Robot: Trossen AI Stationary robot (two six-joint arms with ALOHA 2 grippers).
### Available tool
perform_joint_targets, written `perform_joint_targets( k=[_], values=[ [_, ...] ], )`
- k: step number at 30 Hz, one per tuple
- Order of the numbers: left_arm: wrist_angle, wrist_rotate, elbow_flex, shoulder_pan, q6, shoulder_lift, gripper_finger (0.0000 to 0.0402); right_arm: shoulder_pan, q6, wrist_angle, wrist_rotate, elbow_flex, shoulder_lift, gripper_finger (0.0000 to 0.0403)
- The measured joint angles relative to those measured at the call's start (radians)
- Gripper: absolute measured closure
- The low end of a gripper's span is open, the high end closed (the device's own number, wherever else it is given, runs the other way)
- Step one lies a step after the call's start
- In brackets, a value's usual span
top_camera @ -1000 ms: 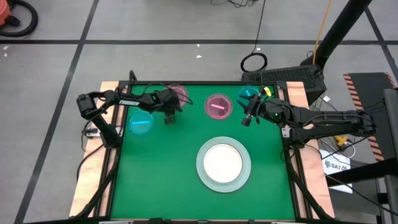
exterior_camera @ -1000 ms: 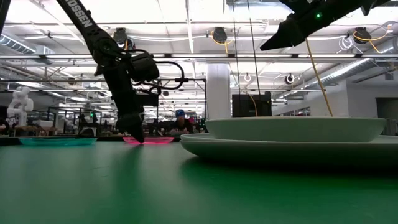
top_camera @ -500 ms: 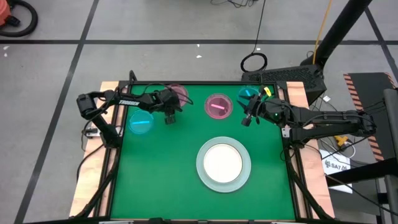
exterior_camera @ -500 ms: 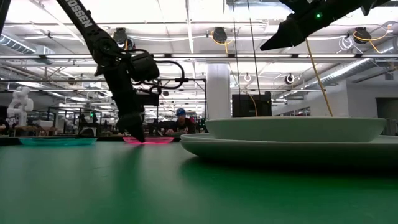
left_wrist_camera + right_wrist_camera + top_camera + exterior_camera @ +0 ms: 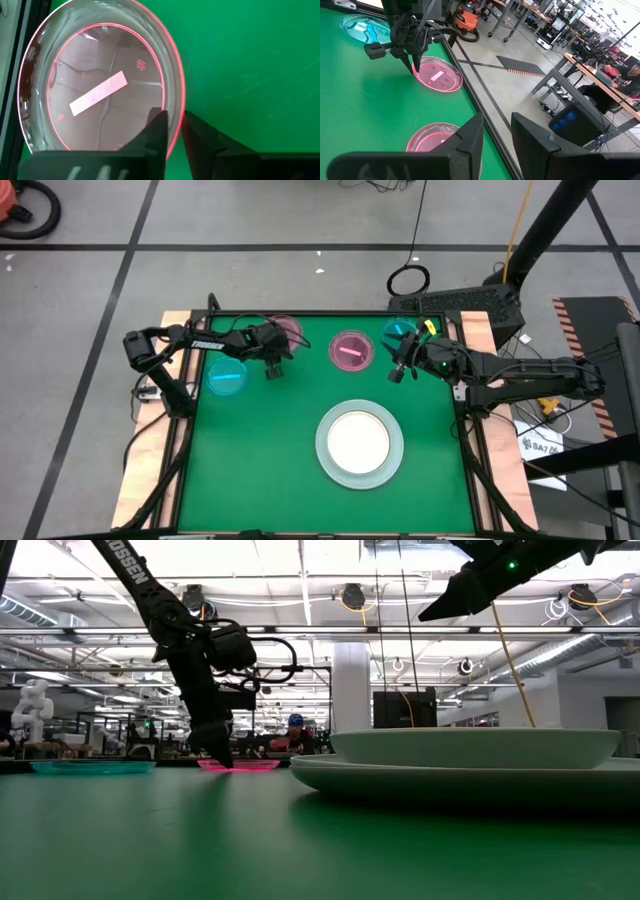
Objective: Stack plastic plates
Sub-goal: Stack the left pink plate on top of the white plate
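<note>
White small plate (image 5: pixel 358 439) sits inside your big pale plate (image 5: pixel 331 463), nearest on the green tabletop (image 5: pixel 260 470). Farther back, your left pincer (image 5: pixel 172 131) is closing around a pink plate's (image 5: pixel 100 90) rim. Your right pincer (image 5: pixel 496 131) hangs partly open, empty.
</note>
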Motion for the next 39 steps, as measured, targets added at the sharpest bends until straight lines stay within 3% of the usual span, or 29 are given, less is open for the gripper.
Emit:
perform_joint_targets(
  k=[4,14,22,27,31,39],
  values=[
    [-0.002,0.0,0.0,0.0,-0.005,-0.001,0.0392,0.0,0.0,0.0,0.0,0.0,0.0,0.031],
    [-0.072,-0.012,-0.001,-0.065,-0.053,-0.042,0.0398,0.0,0.004,-0.001,-0.01,0.0,0.0,0.031],
    [-0.133,0.027,-0.001,-0.247,-0.125,-0.226,0.04,0.001,0.031,0.094,-0.416,0.001,0.096,0.031],
    [-0.129,0.07,-0.001,-0.389,-0.167,-0.319,0.04,0.007,0.061,0.278,-0.564,0.003,0.281,0.031],
    [-0.135,0.081,-0.001,-0.49,-0.2,-0.325,0.04,0.027,0.066,0.377,-0.706,0.036,0.417,0.0309],
    [-0.148,0.082,-0.001,-0.583,-0.251,-0.325,0.0401,0.04,-0.013,0.385,-0.861,0.165,0.587,0.0265]
  ],
)
